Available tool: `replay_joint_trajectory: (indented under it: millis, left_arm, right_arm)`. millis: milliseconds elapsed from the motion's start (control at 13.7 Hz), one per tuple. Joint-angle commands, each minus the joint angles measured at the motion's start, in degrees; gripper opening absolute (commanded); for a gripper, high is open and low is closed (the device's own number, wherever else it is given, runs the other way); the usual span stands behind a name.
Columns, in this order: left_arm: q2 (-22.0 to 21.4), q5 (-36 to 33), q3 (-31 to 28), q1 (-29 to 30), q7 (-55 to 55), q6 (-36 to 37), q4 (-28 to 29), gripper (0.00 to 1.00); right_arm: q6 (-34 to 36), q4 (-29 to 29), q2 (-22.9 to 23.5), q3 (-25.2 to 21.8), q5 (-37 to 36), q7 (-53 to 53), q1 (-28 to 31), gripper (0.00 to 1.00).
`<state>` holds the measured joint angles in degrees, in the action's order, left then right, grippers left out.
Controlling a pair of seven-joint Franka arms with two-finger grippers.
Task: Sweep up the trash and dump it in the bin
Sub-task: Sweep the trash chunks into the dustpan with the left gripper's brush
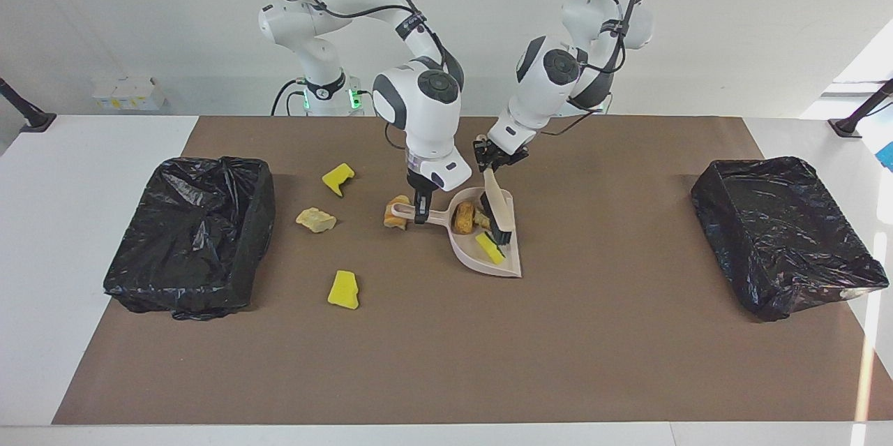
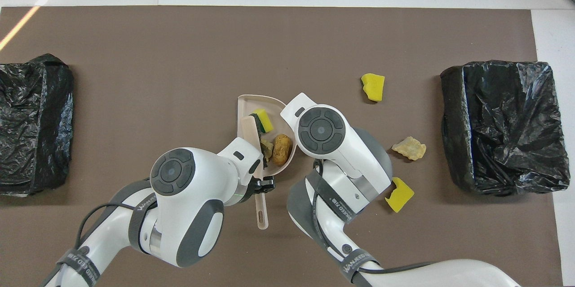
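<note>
My right gripper (image 1: 421, 212) is shut on the handle of the beige dustpan (image 1: 490, 264), which lies flat mid-table. My left gripper (image 1: 490, 158) is shut on the brush (image 1: 496, 196), whose dark bristles stand inside the pan. Three pieces of trash lie in the pan: a brown roll (image 1: 462, 217), a pale lump (image 2: 267, 147) and a yellow sponge chunk (image 1: 490, 248). A tan roll (image 1: 396, 213) rests against the pan's handle. Toward the right arm's end lie two yellow chunks (image 1: 338, 178) (image 1: 344, 290) and a pale lump (image 1: 315, 219).
A bin lined with a black bag (image 1: 188, 233) stands at the right arm's end of the brown mat, and a second bin (image 1: 785, 233) at the left arm's end. In the overhead view the right wrist (image 2: 321, 130) covers the pan's handle.
</note>
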<state>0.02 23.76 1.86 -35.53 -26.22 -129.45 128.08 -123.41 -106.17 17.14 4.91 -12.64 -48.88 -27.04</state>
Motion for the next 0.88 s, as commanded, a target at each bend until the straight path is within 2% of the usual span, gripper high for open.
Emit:
replay_joint_trajectory:
  millis: [0, 219, 365, 585, 804]
  left_arm:
    - [-0.6, 0.1, -0.9, -0.1, -2.2, 6.4, -3.0, 0.00]
    - [-3.3, -6.4, -0.7, 0.1, -11.7, 8.7, -3.4, 0.00]
    - [-3.4, -10.3, -0.6, -0.1, -17.3, 8.9, -5.4, 0.00]
    - [-5.1, -10.7, -1.2, 1.0, -18.3, 12.4, -7.0, 0.00]
    - [-5.9, -10.9, -1.1, 5.0, -17.5, 17.9, -7.1, 0.00]
  right_arm:
    - [-0.8, 0.9, 0.7, 0.4, -0.1, 2.1, 0.8, 0.00]
    - [-0.7, 0.4, 0.4, 0.4, 1.2, 1.7, 2.2, 0.00]
    - [-0.8, 0.3, 0.4, 0.4, 2.9, 1.3, 2.5, 0.00]
    - [-1.0, 0.2, 0.4, 0.4, 3.2, 1.2, 3.0, 0.00]
    - [-1.0, 0.3, -0.8, 0.4, 5.9, -0.4, 4.1, 0.00]
